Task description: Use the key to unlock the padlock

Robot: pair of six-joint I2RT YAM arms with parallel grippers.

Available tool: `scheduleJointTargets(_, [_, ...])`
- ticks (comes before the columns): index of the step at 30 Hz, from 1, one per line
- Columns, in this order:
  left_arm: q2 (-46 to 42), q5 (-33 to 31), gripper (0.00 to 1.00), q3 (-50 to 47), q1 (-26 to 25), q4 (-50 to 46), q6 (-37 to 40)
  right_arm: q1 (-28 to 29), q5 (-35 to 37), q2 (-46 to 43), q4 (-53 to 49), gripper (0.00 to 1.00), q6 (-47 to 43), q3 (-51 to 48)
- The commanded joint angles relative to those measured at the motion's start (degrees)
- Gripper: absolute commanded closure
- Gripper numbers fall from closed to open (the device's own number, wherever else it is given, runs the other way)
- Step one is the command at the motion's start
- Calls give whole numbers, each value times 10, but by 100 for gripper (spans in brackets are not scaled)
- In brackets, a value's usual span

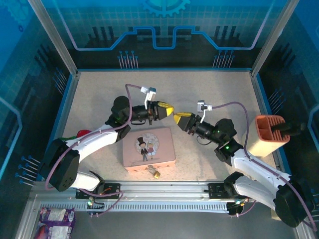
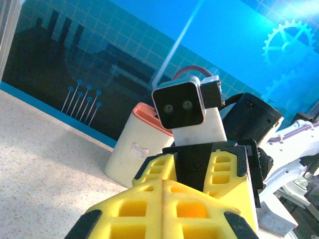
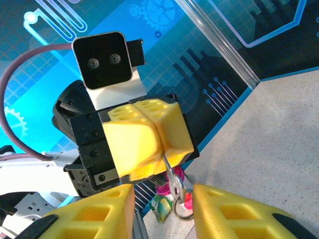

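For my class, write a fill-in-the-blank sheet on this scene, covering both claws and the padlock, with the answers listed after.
1. The left claw is ____ on the key.
2. The right claw, facing it, is ____.
3. The ____ hangs from the latch of the pink tin.
Missing words: shut; open; padlock.
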Motion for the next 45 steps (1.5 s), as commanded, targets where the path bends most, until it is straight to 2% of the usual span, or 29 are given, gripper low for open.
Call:
scheduleJointTargets(1, [-13,10,100,0,-12,-18,17,8,10,-7,-8,64,-22,19])
scheduleJointTargets(17, [-48,5,100,9,-12,-76,47,15,15,-27,-47,73,-38,18])
scheduleJointTargets(45, [-64,7,100,7,0,-82,46,35,7,-24,-63,79,-62,29])
